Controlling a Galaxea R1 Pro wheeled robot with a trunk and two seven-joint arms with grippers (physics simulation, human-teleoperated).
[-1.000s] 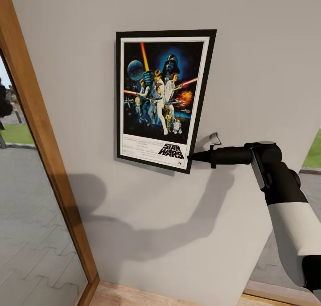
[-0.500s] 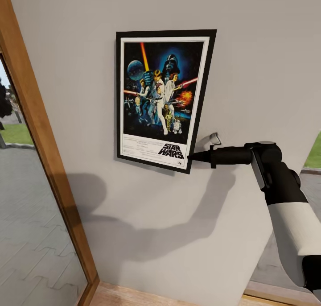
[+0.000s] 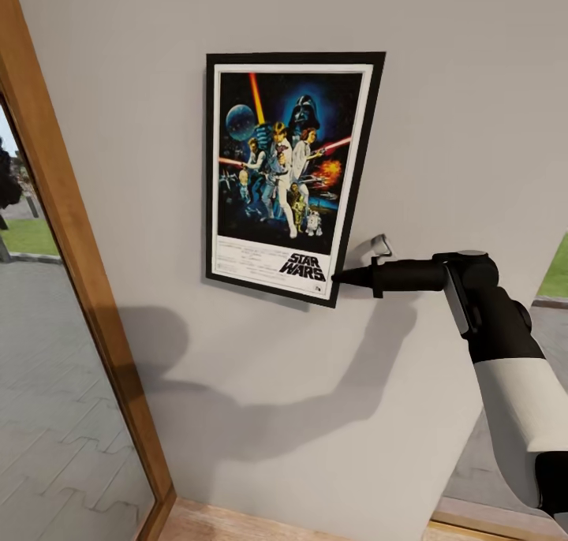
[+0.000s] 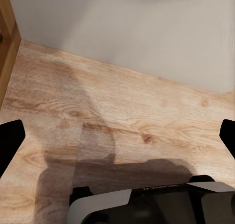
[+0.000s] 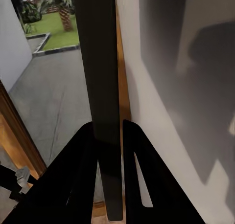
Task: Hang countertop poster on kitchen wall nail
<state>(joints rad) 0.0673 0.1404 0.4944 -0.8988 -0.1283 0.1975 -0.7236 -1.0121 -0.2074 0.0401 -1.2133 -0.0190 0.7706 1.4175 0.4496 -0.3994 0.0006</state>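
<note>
- Nearest, the right arm's white and black forearm rises from the lower right of the head view; its right end effector (image 3: 341, 276) reaches leftward to the poster's lower right corner.
- In the right wrist view the two dark fingers (image 5: 131, 150) sit tight on either side of the poster's thin black edge (image 5: 103, 87), so this end effector is clamped on the frame.
- The left end effector (image 4: 117, 136) hangs over the pale wood floor (image 4: 122, 116), its fingertips wide apart with nothing between them.
- The poster (image 3: 288, 174) stands upright, slightly off the light-grey wall (image 3: 457, 115), well above the floor and right of a wooden door frame (image 3: 71, 233).
- Judging by its look, it is a light, stiff, thin panel with a smooth frame that could slip; a pinch on the edge near a lower corner, as here, suits it, though it may swing about that point.
- No nail can be made out; if one carries the poster, it is hidden behind it.
- A small metal hook-like fitting (image 3: 382, 244) just above the fingers is too small to identify.
</note>
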